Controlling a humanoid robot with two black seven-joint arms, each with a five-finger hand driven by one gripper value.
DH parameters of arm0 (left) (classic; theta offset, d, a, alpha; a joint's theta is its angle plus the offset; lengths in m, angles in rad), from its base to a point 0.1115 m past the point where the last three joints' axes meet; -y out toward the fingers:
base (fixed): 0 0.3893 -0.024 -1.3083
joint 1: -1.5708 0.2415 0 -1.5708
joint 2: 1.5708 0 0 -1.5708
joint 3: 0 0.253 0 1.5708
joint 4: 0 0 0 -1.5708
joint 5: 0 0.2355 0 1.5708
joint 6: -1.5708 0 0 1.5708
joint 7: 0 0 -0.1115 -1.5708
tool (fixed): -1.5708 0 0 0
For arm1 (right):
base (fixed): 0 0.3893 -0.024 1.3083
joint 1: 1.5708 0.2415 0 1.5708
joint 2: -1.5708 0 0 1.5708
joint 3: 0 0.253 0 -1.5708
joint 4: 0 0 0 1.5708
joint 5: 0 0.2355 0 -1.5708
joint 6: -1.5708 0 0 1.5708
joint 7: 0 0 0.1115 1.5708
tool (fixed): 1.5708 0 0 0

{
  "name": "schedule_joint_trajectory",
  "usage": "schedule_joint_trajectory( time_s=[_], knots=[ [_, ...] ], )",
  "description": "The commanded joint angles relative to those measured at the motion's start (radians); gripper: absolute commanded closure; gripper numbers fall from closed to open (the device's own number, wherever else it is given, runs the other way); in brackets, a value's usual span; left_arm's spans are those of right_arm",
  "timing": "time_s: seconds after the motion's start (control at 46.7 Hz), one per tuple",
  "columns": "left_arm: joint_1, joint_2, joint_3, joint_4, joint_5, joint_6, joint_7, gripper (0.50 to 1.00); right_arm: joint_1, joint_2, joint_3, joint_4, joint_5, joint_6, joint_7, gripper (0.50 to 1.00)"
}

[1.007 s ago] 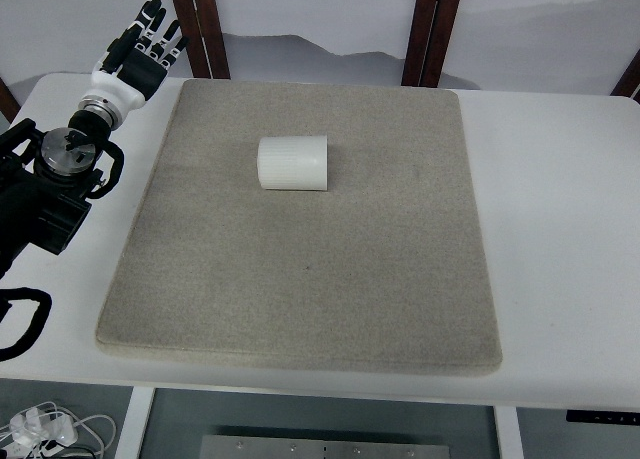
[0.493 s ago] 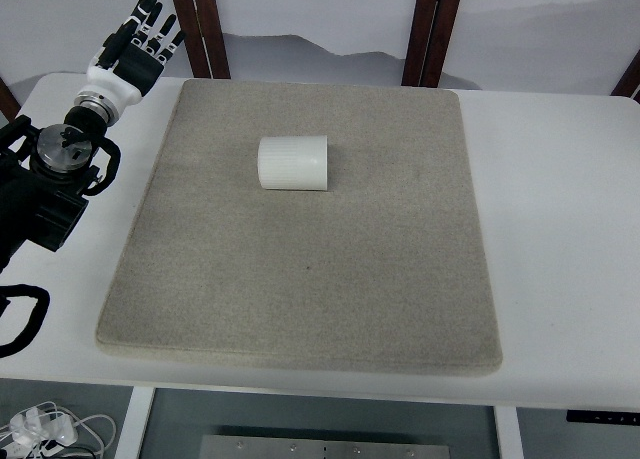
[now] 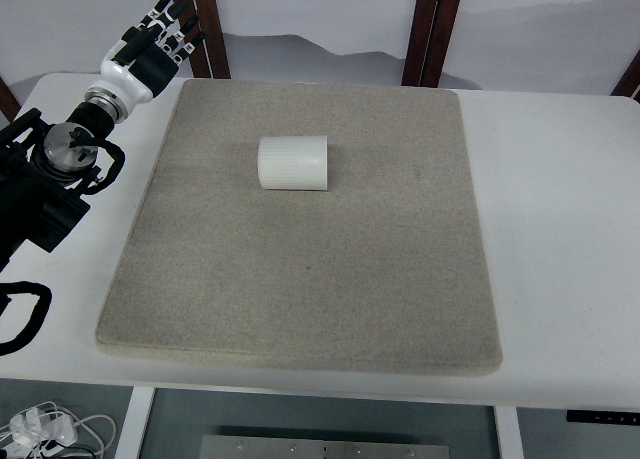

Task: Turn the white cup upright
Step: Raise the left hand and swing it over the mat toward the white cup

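A white ribbed cup (image 3: 293, 163) lies on its side on the grey mat (image 3: 300, 279), in the mat's far half, a little left of centre. My left hand (image 3: 155, 41) is up at the far left corner of the table, well clear of the cup, just off the mat's far left corner. Its fingers are spread and hold nothing. The black and silver forearm (image 3: 60, 159) runs down the left edge of the picture. The right arm does not show.
The mat lies on a white table (image 3: 560, 229). Dark wooden posts (image 3: 430, 29) stand behind the table's far edge. Cables and a white plug (image 3: 40, 427) lie on the floor at lower left.
The left hand has shifted to the right and slightly farther away, toward the mat's far left corner. The cup has not moved.
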Motion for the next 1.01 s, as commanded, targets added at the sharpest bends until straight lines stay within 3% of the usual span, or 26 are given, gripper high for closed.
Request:
schedule_joint_trajectory(
  time_s=[0.0,0.15,0.386,0.6,0.986],
  knots=[
    [-0.006,0.0,0.0,-0.003,0.065,-0.001,-0.001,0.501,0.0,0.0,0.0,0.0,0.0,0.0,0.0,0.548],
    [-0.021,0.012,0.0,-0.009,0.143,-0.007,-0.009,0.501,0.0,0.0,0.0,0.0,0.0,0.0,0.0,0.548],
    [-0.02,0.106,-0.001,-0.149,0.347,-0.017,-0.012,0.501,0.0,0.0,0.001,0.0,0.0,0.0,0.0,0.548],
    [-0.049,0.146,0.011,-0.186,0.416,-0.018,-0.023,0.501,0.0,0.0,0.0,0.0,0.0,0.0,0.0,0.548],
    [-0.047,0.23,0.036,-0.422,0.787,-0.01,-0.026,0.501,0.0,0.0,0.0,0.0,0.0,0.0,0.0,0.548]
  ],
)
